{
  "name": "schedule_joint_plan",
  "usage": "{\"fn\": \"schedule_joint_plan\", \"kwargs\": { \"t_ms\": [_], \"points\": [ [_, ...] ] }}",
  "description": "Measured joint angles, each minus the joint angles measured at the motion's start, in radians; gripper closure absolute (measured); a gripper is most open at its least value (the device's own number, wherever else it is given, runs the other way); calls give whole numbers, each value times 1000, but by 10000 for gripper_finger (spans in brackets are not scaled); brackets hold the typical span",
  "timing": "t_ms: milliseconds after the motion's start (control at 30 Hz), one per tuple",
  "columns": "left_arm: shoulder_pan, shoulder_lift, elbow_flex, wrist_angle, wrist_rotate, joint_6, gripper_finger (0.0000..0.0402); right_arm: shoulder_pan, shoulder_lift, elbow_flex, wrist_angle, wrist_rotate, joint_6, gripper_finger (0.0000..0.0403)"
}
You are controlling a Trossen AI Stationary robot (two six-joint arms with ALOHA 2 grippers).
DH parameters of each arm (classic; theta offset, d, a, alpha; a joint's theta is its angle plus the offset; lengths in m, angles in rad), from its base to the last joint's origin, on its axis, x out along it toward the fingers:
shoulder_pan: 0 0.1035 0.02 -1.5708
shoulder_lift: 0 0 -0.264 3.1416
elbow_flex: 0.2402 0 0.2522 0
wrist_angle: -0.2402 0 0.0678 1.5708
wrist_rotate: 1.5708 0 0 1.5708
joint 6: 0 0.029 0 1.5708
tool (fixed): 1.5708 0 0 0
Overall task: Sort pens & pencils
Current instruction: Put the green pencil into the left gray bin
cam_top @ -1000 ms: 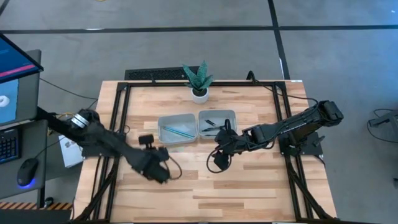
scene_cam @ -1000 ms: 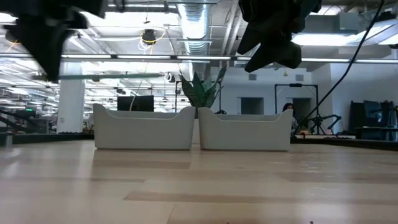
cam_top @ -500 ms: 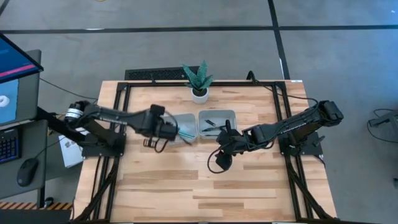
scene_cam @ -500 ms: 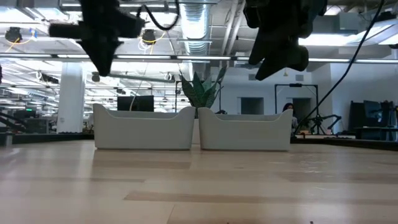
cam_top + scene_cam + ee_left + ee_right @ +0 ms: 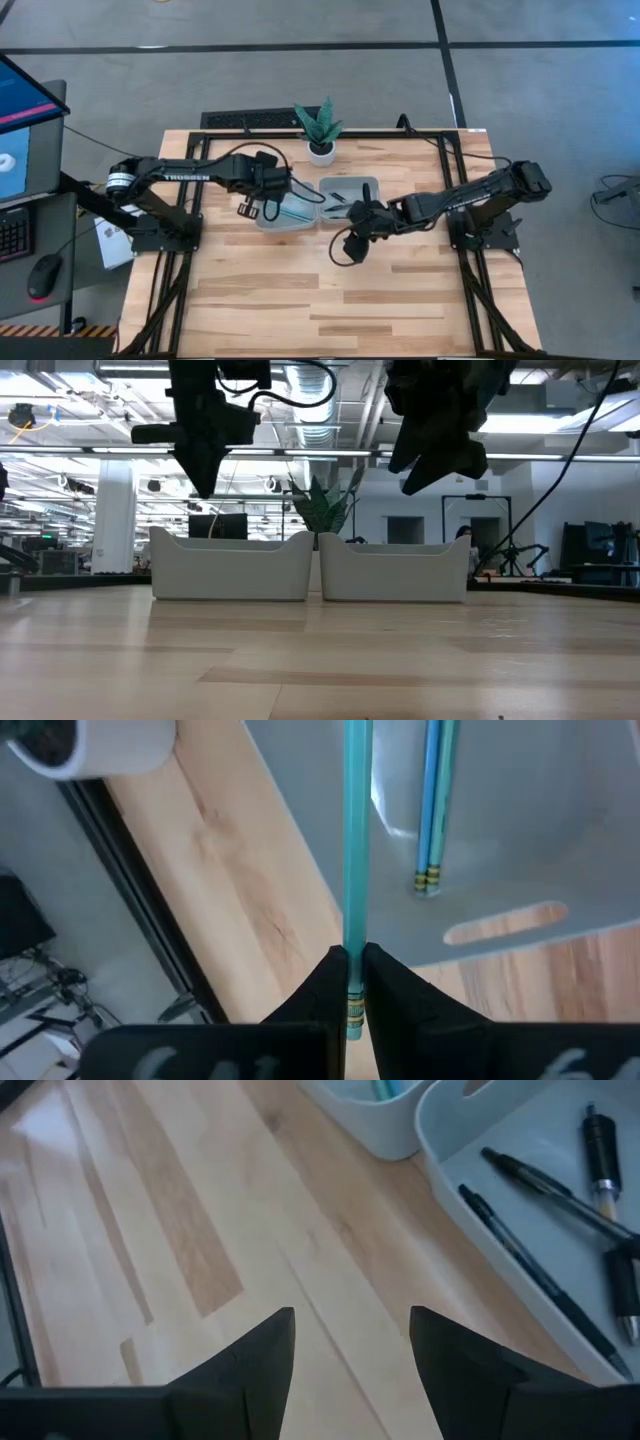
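Two pale grey plastic trays side by side mid wooden worktop (image 5: 300,300): left tray (image 5: 262,219) holds teal pencils (image 5: 432,810), right tray (image 5: 372,183) holds dark pens (image 5: 545,1185). Small potted plant (image 5: 319,129) behind trays. Left end effector (image 5: 281,189) over left tray; right end effector (image 5: 352,246) before right tray.

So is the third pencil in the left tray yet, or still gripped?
Still gripped: the left gripper is shut on the pencil above the left tray, where two pencils already lie.

Even overhead light, soft shadows on the table (image 5: 300,290). In the low view the arms go dark against bright ceiling lights (image 5: 300,410) — near tabletop blurred, like each wrist view's own fingers (image 5: 395,995).
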Motion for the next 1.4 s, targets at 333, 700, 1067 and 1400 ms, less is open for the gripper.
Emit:
{"fn": "schedule_joint_plan", "kwargs": {
  "t_ms": [333, 700, 1067, 1400],
  "points": [
    [5, 15, 2, 9, 57, -45, 391, -66, 0, 0, 0, 0, 0, 182],
    [1, 124, -1, 5, 58, -59, 391, -78, 0, -1, 4, 0, 0, 182],
    [1, 221, -2, -10, 115, -65, 391, -63, 0, 0, -3, 0, 10, 182],
    [1, 258, -2, 2, 135, -107, 373, -63, 0, 0, -11, 0, 10, 182]
  ]
}}
